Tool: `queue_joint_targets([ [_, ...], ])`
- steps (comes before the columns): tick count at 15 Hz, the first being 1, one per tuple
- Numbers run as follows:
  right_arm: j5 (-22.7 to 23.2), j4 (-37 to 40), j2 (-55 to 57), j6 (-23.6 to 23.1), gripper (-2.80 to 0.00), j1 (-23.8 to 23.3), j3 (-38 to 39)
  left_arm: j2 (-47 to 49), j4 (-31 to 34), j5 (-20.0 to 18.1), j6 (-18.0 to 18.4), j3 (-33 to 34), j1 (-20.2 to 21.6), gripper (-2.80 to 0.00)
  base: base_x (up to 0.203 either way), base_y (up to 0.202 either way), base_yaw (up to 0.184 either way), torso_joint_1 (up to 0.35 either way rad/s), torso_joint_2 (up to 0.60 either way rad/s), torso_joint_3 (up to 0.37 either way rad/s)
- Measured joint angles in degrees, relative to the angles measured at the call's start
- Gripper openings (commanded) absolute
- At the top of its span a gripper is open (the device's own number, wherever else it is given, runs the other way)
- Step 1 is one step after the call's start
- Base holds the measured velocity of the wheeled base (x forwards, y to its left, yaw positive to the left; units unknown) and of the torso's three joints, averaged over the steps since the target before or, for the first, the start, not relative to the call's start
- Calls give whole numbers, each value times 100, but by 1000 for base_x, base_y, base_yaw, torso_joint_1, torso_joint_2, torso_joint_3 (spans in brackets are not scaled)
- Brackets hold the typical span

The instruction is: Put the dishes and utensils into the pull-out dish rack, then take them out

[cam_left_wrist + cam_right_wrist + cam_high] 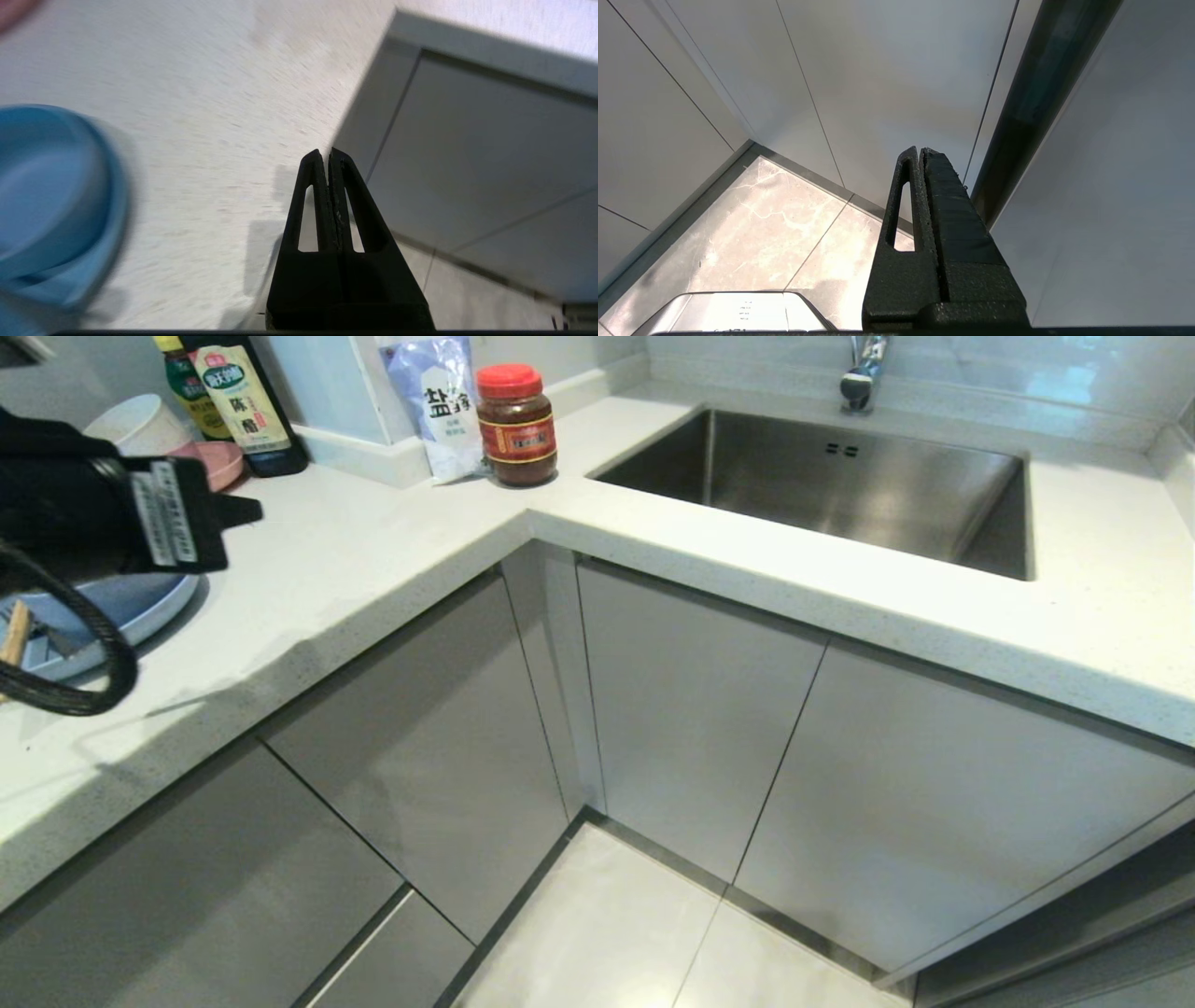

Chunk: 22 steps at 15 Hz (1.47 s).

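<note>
My left gripper [327, 154] is shut with nothing in it and hovers over the white countertop [196, 116] close to its front edge. In the head view it [250, 511] is at the far left, above the pale blue plate [145, 602]. A wooden chopstick end [13, 633] and a dark utensil, partly hidden by my arm, lie on that plate. A pale blue bowl [51, 196] sits beside the gripper, apart from it. The pull-out dish rack is out of view; all the cabinet fronts are closed. My right gripper [921, 151] hangs shut and empty down by the cabinet fronts.
At the back of the counter stand a white bowl [140, 425], a pink dish [220, 462], sauce bottles [245, 401], a salt bag [439, 406] and a red-lidded jar [515, 425]. A steel sink [840, 490] is to the right. A narrow cabinet front [551, 681] sits in the corner.
</note>
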<state>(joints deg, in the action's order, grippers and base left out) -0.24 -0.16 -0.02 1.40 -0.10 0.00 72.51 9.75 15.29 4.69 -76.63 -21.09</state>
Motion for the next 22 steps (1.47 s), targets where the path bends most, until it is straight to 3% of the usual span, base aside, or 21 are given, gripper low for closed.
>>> queue_joint_targets([
  [3,-2,0,0,0,-280,0,0,-856,107,-289,213,161,555,-280,0,0,0,0,0,0],
  [6,0,0,0,0,-280,0,0,-1865,210,-750,522,559,1531,-280,0,0,0,0,0,0],
  [10,-2,0,0,0,-280,0,0,-3238,246,-926,611,1789,2390,-280,0,0,0,0,0,0],
  [15,0,0,0,0,-280,0,0,-5051,113,-885,494,3962,2634,-280,0,0,0,0,0,0],
  [18,-2,0,0,0,-280,0,0,-5505,-718,-813,-78,5008,2665,-280,0,0,0,0,0,0],
  [20,-1,2,0,-1,-280,0,0,-5679,-1346,-769,-79,5525,2545,-280,0,0,0,0,0,0],
  [22,-2,0,0,0,-280,0,0,-5951,-1415,-758,35,6011,2394,-280,0,0,0,0,0,0],
])
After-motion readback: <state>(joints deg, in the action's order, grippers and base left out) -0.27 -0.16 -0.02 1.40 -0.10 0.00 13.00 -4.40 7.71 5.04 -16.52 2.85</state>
